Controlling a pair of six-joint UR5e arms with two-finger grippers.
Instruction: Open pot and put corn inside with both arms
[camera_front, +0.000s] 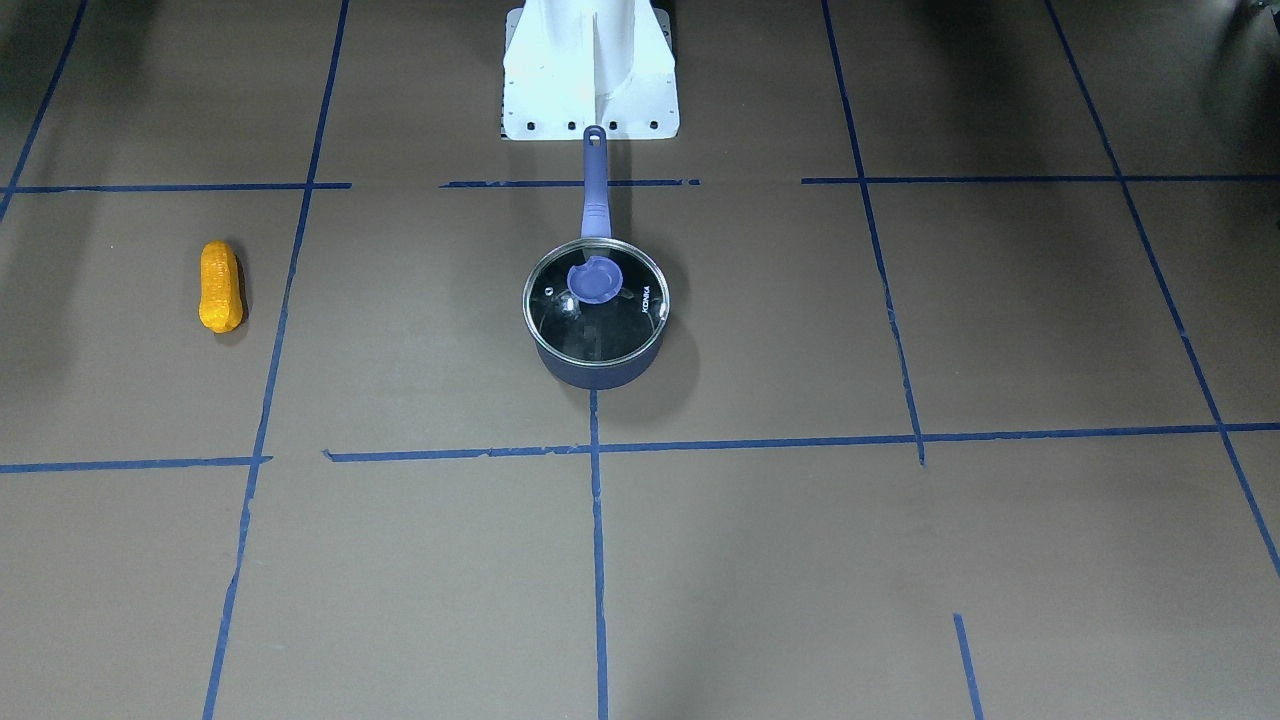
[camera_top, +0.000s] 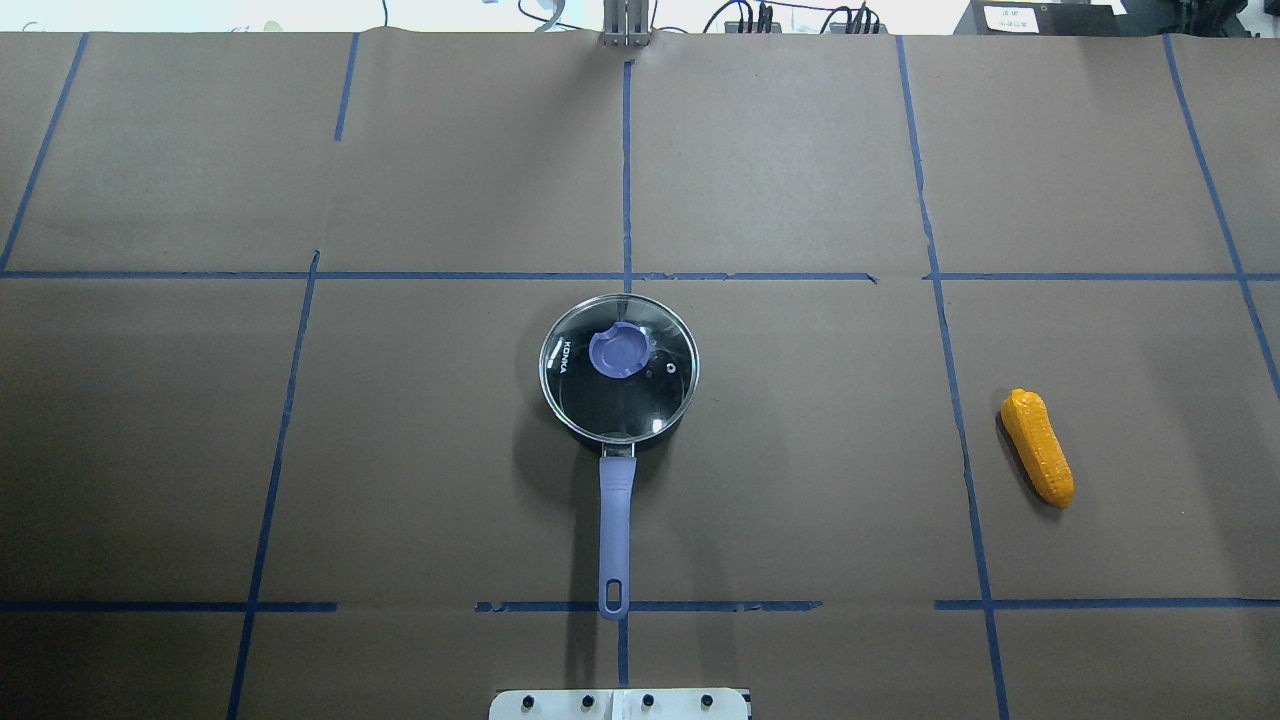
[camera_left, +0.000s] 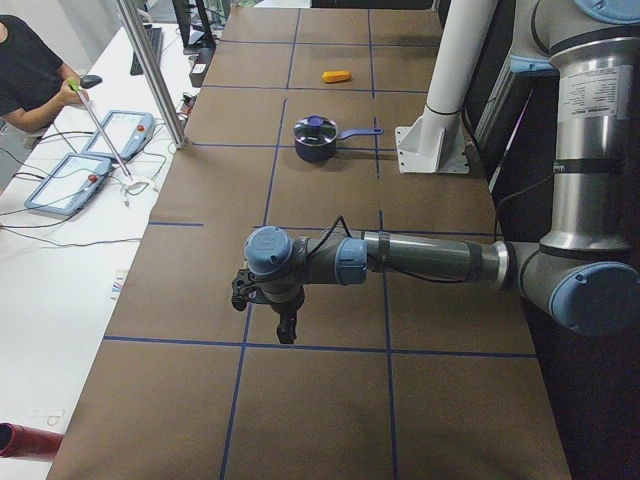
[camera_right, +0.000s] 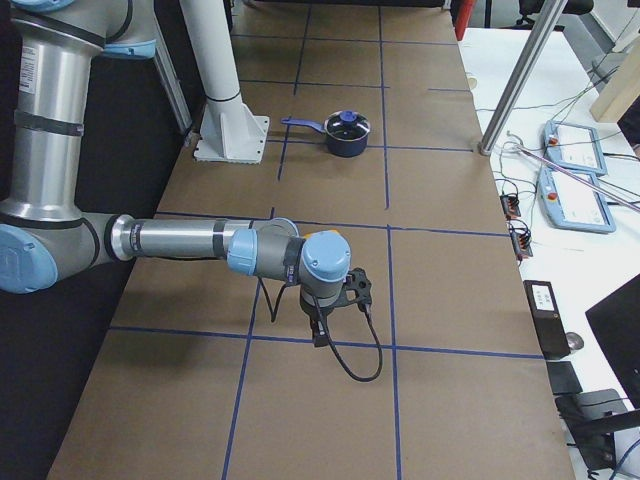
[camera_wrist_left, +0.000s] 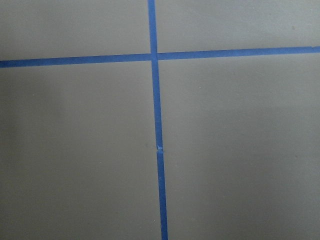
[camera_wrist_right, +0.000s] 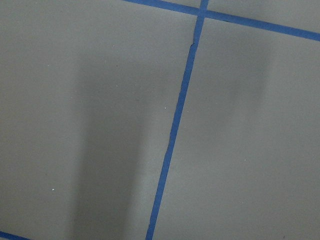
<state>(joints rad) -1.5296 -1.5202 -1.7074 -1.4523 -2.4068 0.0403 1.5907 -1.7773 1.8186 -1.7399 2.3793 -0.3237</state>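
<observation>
The pot (camera_front: 600, 366) stands at the table's middle with its glass lid (camera_front: 596, 300) on and its long purple-blue handle (camera_top: 617, 520) pointing at the robot's base. The corn (camera_top: 1038, 448) lies flat on the paper well off to the robot's right, on the left in the front view (camera_front: 220, 287). Both arms reach out low over the table's ends, far from the pot and the corn. My left gripper (camera_left: 286, 326) and my right gripper (camera_right: 318, 334) show only in the side views, pointing down. I cannot tell whether they are open or shut. Both wrist views show only paper and tape.
Brown paper with a grid of blue tape lines (camera_top: 627, 275) covers the table. The white robot pedestal (camera_front: 590, 70) stands behind the pot handle. A metal post (camera_left: 150, 70) and a side desk with teach pendants (camera_left: 90, 170) and an operator are beyond the far edge.
</observation>
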